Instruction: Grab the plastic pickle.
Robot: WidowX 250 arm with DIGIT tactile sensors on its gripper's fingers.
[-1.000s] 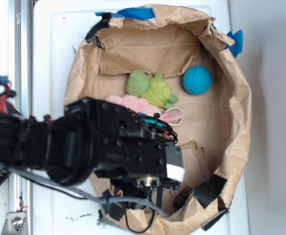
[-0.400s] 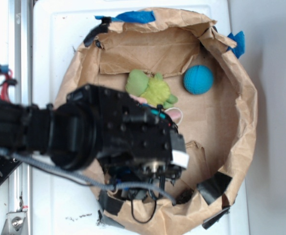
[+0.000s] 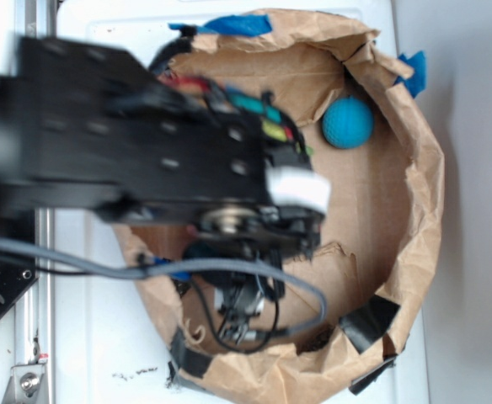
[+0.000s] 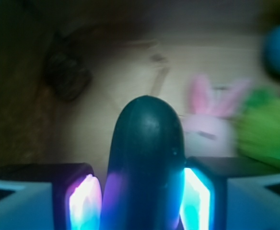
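Fingers (image 4: 85,200) of our gripper (image 4: 142,201) press against both sides of the pickle (image 4: 145,163), which stands upright between them, clamped above the brown paper floor. Beyond the pickle we see a pink bunny toy (image 4: 208,120), with a green plush toy (image 4: 264,124) beside it and a blue ball (image 3: 348,123) farther off near the paper wall (image 3: 414,194).

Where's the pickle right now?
In the wrist view the plastic pickle stands centre-bottom, clamped between the gripper pads, with the pink bunny toy beyond it to the right. The arm hides it in the exterior view.
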